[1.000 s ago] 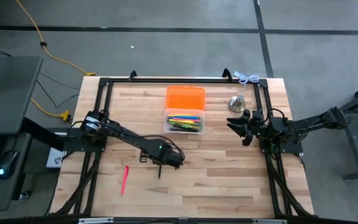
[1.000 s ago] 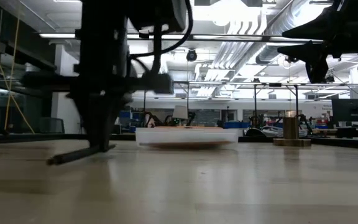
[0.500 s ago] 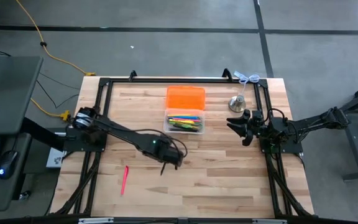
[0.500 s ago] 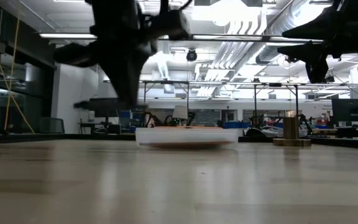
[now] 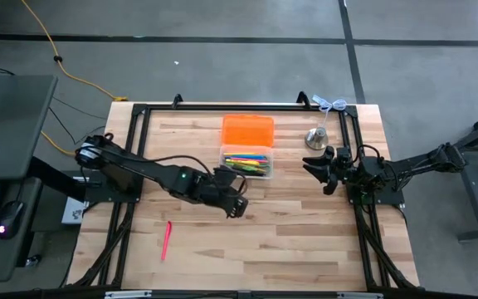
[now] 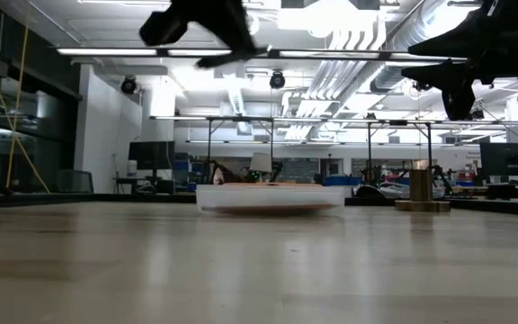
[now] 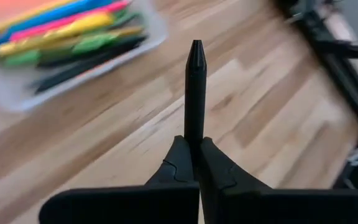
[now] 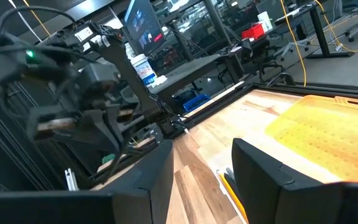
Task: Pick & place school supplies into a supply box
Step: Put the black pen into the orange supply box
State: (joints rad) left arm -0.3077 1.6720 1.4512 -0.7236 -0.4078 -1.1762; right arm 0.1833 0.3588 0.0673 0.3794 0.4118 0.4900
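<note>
Black pen point(image 7: 195, 93) is up off the table since a second ago and carried toward the supply box point(image 5: 246, 163), now just short of its near left corner; left gripper point(image 5: 232, 202) clamped on the pen's lower end. Light, stiff, slick barrel, so an end grip may let it pivot; mid-barrel would be safer. Pink pen point(image 5: 166, 239) lies well apart near the front. Right gripper point(image 5: 325, 170) waits right of the box, jaws apart, empty

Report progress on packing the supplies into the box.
Done: the clear box already holds a bundle of coloured pens. In hand: the left gripper, lifted above the table just in front of the box, is shut on a black pen. Left: a pink pen lies on the table near the front. The right gripper waits open beside the bell.
</note>
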